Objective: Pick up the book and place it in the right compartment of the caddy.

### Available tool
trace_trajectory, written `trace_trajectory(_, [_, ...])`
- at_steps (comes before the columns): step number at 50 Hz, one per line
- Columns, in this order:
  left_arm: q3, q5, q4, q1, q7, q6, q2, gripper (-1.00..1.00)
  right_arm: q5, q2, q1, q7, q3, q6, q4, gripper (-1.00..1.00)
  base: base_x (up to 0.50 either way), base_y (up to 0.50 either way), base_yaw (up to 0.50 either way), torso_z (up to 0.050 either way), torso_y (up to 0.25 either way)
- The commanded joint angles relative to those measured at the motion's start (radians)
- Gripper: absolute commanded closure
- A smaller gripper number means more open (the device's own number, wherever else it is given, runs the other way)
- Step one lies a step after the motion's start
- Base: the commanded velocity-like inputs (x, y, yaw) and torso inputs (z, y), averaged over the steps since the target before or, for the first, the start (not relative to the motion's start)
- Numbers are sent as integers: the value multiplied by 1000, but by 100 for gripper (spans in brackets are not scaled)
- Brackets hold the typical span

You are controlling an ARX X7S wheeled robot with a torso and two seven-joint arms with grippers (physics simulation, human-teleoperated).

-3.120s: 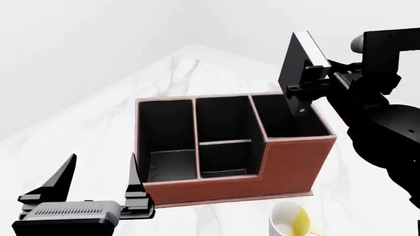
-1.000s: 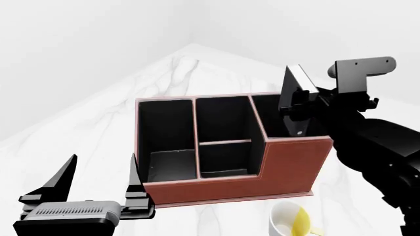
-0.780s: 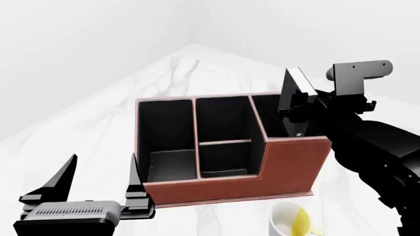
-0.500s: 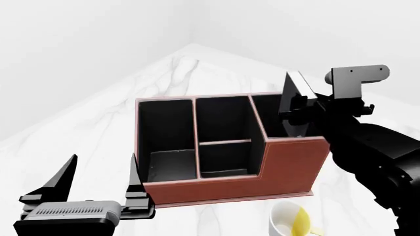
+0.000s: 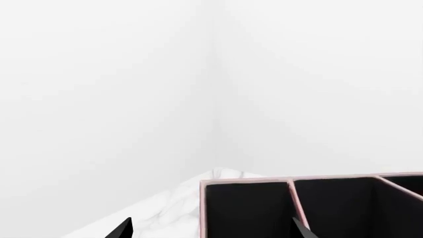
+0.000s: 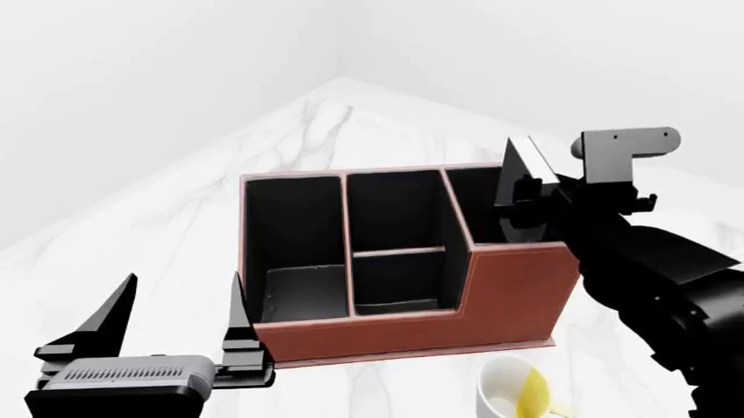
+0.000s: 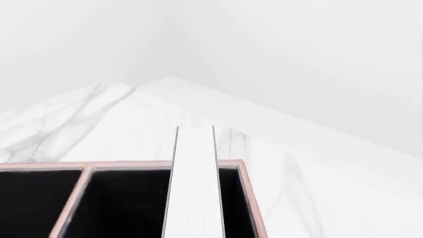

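Book (image 6: 518,174): upright, gripped in the right fingers (image 6: 525,209), lower part already inside the right compartment (image 6: 494,209) of the caddy (image 6: 511,292), upper part above the rim. The right wrist view shows the white page edges between the compartment walls.

Left fingers (image 6: 174,324): spread apart, holding nothing, at near left, clear of the caddy.

Mug (image 6: 514,389): on the counter (image 6: 174,226), just in front of the caddy.

Risk, judged: a tilted book may catch the rim or divider; letting go early could tip it out.
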Motion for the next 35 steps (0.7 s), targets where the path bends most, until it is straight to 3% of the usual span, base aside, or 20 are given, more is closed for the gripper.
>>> trace_trajectory(1, [1, -2, -2, -1, -2, 2, -2, -100, -66, -7, 13, -24, 3, -26, 30, 100, 0, 0, 0, 0, 0])
trace_trajectory(35, [8, -1, -5, -4, -11, 3, -6, -100, -96, -23, -14, -52, -14, -85, 97, 100, 0, 0, 0, 0, 2])
